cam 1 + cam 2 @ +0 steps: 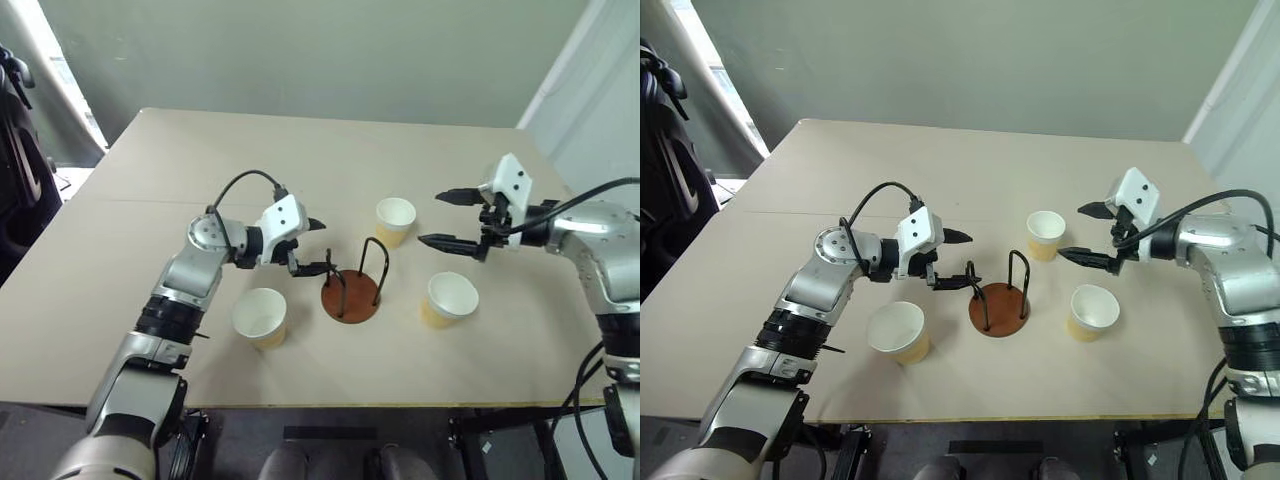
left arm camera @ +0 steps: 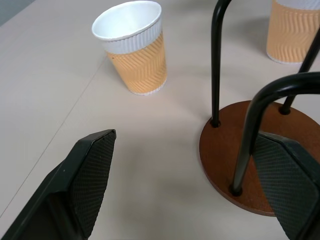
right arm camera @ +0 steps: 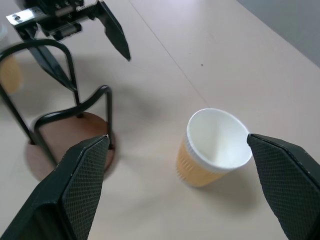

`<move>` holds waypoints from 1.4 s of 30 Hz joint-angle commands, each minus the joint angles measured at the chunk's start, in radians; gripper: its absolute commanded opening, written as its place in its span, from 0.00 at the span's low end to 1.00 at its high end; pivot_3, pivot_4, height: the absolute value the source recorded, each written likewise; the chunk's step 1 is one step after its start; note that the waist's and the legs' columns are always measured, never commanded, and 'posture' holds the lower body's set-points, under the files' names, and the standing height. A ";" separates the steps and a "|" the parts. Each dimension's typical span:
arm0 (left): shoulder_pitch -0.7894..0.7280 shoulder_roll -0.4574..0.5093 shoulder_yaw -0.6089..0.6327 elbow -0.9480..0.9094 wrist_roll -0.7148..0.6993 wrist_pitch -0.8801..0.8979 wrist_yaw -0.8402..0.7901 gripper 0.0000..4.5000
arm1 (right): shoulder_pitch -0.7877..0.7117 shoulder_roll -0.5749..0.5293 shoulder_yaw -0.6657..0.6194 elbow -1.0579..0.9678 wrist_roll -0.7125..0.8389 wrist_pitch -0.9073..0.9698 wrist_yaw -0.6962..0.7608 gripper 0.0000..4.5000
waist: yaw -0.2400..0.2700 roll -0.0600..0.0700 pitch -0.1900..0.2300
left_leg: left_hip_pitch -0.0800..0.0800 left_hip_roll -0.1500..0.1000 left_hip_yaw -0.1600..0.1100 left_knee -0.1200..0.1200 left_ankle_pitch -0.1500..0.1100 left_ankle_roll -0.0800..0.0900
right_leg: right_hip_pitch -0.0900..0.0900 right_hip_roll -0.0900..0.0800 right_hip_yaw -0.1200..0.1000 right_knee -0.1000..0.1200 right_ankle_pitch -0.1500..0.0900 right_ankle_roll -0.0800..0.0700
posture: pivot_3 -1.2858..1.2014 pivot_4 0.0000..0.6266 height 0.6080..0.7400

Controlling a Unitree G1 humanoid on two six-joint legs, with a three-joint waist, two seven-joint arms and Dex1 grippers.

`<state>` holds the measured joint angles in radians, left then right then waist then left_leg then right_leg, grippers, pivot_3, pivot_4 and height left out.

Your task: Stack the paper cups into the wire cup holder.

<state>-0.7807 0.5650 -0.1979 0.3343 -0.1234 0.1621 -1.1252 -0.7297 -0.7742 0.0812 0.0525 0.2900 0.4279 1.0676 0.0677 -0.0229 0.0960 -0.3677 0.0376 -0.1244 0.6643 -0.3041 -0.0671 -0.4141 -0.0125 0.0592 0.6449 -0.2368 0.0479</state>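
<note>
Three tan ribbed paper cups stand upright on the table: one at the back (image 1: 395, 220), one at the right (image 1: 450, 298), one at the front left (image 1: 261, 317). Between them stands the wire cup holder (image 1: 351, 297), a reddish-brown disc with black wire loops and no cup in it. My left gripper (image 1: 323, 247) hovers open just left of the holder, one fingertip (image 2: 290, 180) close to a wire loop. My right gripper (image 1: 432, 218) is open in the air right of the back cup (image 3: 215, 147), which shows between its fingers.
The beige table (image 1: 300, 160) stretches bare behind the cups. Its front edge (image 1: 330, 405) runs close below the front-left cup. A black cable (image 1: 245, 180) arcs over my left wrist. A grey wall stands beyond the table's far edge.
</note>
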 commanded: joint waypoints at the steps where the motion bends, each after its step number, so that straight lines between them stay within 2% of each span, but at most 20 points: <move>1: -0.010 0.012 0.030 -0.034 -0.011 -0.003 -0.002 0.99 | -0.050 0.016 0.014 0.054 -0.053 -0.074 -0.008 1.00 | 0.000 0.000 0.000 | 0.000 0.000 0.000 0.000 0.000 0.000 | 0.000 0.000 0.000 0.000 0.000 0.000 | 0.52 0.24 1.00; 15: 0.027 0.078 0.021 -0.100 -0.053 0.064 -0.121 0.99 | -0.149 0.086 0.097 0.251 -0.197 -0.264 0.028 1.00 | 0.000 0.001 0.001 | -0.002 0.000 0.000 -0.002 0.000 0.000 | -0.001 -0.001 0.000 0.001 0.000 0.000 | 0.52 0.24 1.00; 34: 0.025 0.081 0.028 -0.074 -0.040 0.036 -0.109 0.99 | -0.308 0.195 0.187 0.651 -0.421 -0.581 -0.002 1.00 | 0.000 0.004 0.002 | -0.007 0.000 0.000 -0.002 0.000 0.000 | -0.006 -0.002 0.000 0.001 0.000 0.000 | 0.52 0.24 1.00; 37: 0.026 0.081 0.027 -0.076 -0.039 0.036 -0.107 1.00 | -0.320 0.206 0.193 0.681 -0.434 -0.601 0.003 0.87 | 0.000 0.004 0.003 | -0.007 0.000 0.000 -0.002 0.000 0.000 | -0.006 -0.002 0.000 0.000 0.000 0.000 | 0.52 0.24 1.00; 39: 0.027 0.080 0.027 -0.080 -0.040 0.038 -0.105 1.00 | -0.325 0.211 0.194 0.693 -0.436 -0.606 0.011 0.75 | 0.001 0.005 0.003 | -0.007 0.000 0.000 -0.002 0.000 0.000 | -0.006 -0.002 0.000 0.000 0.000 0.000 | 0.52 0.24 1.00; 42: 0.027 0.080 0.026 -0.082 -0.040 0.039 -0.106 1.00 | -0.329 0.213 0.196 0.701 -0.439 -0.607 0.025 0.49 | 0.001 0.005 0.003 | -0.008 0.000 0.000 -0.002 0.000 0.000 | -0.006 -0.002 0.000 0.000 0.000 0.000 | 0.52 0.24 1.00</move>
<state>-0.7467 0.6401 -0.1899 0.2761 -0.1630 0.2118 -1.2365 -1.0285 -0.5547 0.2872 0.7575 -0.1464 -0.1644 1.0832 0.0683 -0.0181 0.0990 -0.3755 0.0371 -0.1244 0.6621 -0.3044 -0.0669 -0.4204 -0.0149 0.0588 0.6453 -0.2368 0.0477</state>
